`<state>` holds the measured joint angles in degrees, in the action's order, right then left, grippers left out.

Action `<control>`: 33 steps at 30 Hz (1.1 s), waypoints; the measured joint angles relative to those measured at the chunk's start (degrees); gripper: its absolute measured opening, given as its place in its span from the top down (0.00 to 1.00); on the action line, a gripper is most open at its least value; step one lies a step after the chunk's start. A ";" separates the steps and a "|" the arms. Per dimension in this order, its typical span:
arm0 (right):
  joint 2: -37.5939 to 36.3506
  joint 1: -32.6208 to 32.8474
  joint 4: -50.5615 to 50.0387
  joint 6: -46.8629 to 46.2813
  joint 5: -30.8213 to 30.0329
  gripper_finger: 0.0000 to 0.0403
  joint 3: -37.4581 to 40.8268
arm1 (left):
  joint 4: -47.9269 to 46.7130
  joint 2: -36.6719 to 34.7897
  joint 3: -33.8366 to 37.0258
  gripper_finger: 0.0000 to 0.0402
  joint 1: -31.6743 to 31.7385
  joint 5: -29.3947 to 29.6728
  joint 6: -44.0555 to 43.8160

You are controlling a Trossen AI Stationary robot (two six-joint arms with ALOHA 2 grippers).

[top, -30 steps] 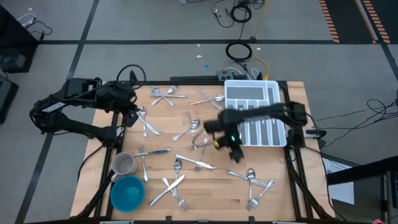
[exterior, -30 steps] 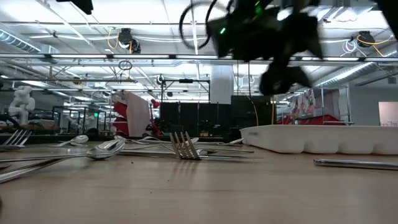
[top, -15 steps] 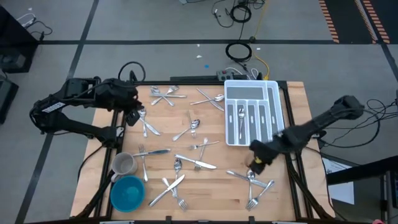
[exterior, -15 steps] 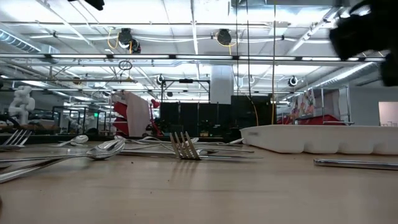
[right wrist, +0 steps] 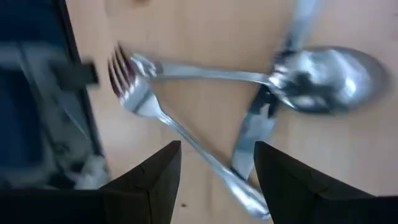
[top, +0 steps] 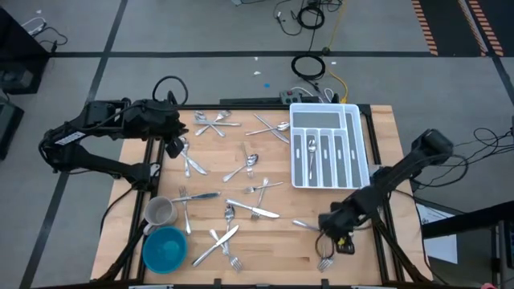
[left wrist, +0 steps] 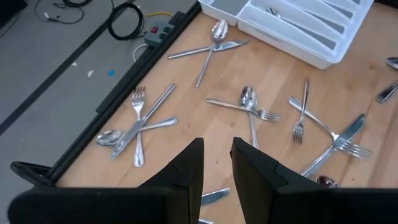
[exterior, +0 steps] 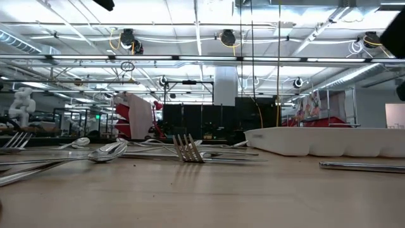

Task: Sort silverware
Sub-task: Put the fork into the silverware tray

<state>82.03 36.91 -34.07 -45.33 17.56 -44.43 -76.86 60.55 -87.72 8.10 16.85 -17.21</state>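
- The right gripper (top: 337,231) has swung away from the tray (top: 359,148) to the table's near right corner; its fingers stand wide apart and empty above a fork (right wrist: 146,102), a spoon (right wrist: 329,74) and a knife (right wrist: 252,137), so the next pick looks close.
- Those pieces overlap, which hampers a clean grab.
- The left gripper (top: 173,138), narrowly open, waits at the far left; more silverware (top: 249,164) lies scattered near a mug (top: 160,212) and a blue bowl (top: 165,249).

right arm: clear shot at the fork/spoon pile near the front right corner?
Probably yes. The right gripper hangs directly over that pile, fingers spread, a fork handle and a knife blade in view between them. The pieces overlap, a fork crossing a spoon, so taking just one may be awkward.
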 joint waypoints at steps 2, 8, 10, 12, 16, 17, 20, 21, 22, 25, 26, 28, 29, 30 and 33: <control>4.59 0.00 -0.72 7.46 0.63 0.51 -2.53 | -0.06 0.07 0.00 0.78 0.00 0.01 -0.41; 14.62 0.67 -3.49 20.42 -1.38 0.51 -10.22 | -0.15 0.12 0.00 0.78 0.00 -0.01 -0.46; 16.03 1.88 -3.16 20.49 -1.60 0.51 -10.88 | -0.15 0.12 0.00 0.78 0.00 -0.01 -0.46; 16.77 3.77 -3.40 18.40 -1.58 0.51 -10.73 | -0.15 0.12 0.00 0.78 0.00 -0.01 -0.48; 16.66 7.86 -3.05 13.42 -2.80 0.51 -10.43 | -0.15 0.12 0.00 0.78 0.00 -0.01 -0.50; 16.18 8.75 -3.12 12.30 -3.16 0.51 -10.40 | -0.15 0.12 0.00 0.78 0.00 -0.01 -0.50; 14.66 10.34 -3.87 11.20 -5.71 0.51 -10.40 | -0.13 0.19 -0.01 0.78 0.00 0.53 -0.54; 13.98 10.32 -4.41 11.03 -6.90 0.51 -10.40 | -0.12 0.20 -0.01 0.78 0.00 1.01 -0.55; 13.41 9.96 -4.89 10.80 -8.09 0.51 -10.40 | -0.11 0.20 0.00 0.78 0.00 1.45 -0.57; 11.86 9.22 -5.45 8.62 -9.36 0.51 -10.38 | 0.06 0.20 -0.02 0.78 0.00 2.35 -0.68; 11.36 9.17 -5.34 7.35 -9.23 0.51 -10.38 | 0.11 0.20 -0.02 0.78 0.00 2.65 -0.76; 10.92 9.89 -4.30 5.77 -8.38 0.51 -10.38 | 0.11 0.20 -0.02 0.78 0.00 3.16 -1.58; 10.91 10.60 -3.74 5.54 -7.99 0.51 -10.38 | 0.11 0.20 -0.02 0.78 0.02 3.39 -1.92; 10.93 11.42 -3.33 5.49 -7.62 0.51 -10.38 | 0.11 0.20 -0.02 0.78 0.02 3.58 -1.96; 10.91 13.62 -3.05 5.46 -6.96 0.51 -10.38 | 0.11 0.20 -0.02 0.78 0.00 3.66 -2.34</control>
<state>92.95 50.52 -37.12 -39.88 10.60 -54.81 -76.75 60.75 -87.74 8.10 20.51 -19.56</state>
